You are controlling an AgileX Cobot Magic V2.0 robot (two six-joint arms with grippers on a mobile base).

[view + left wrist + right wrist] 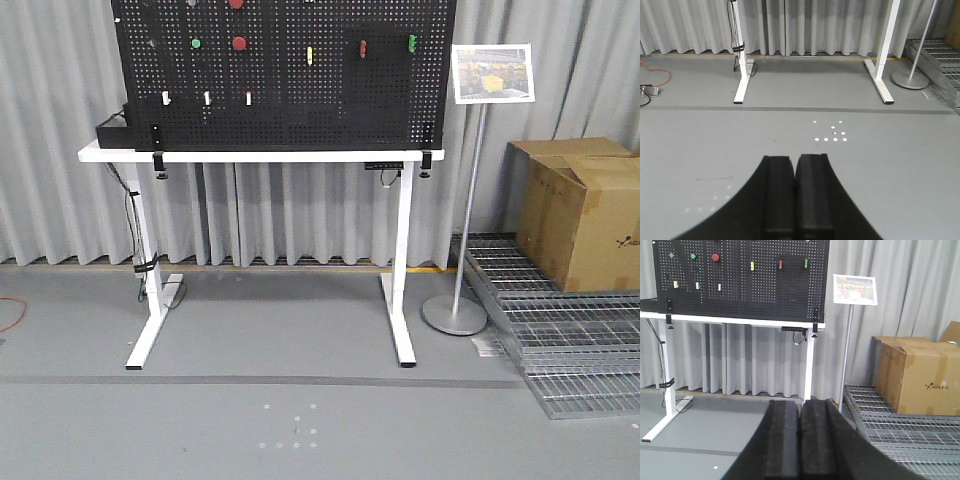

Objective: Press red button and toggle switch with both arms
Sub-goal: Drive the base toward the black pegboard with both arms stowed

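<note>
Not started: both grippers are well short of the pegboard (pixel 285 100).
Left gripper (pixel 795 167) and right gripper (pixel 800 410) are clenched, empty; the red button (pixel 239 43) sits upper-middle on the pegboard, the toggle switch (pixel 363 47) nearer its right edge, both untouched.

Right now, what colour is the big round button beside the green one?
Red. The round button shows best in the exterior front-facing view.

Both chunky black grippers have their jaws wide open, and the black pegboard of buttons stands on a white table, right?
Not quite: the jaws are shut, pressed together on the matte black left gripper and right gripper in their wrist views. The black perforated pegboard does stand on the white table.
</note>
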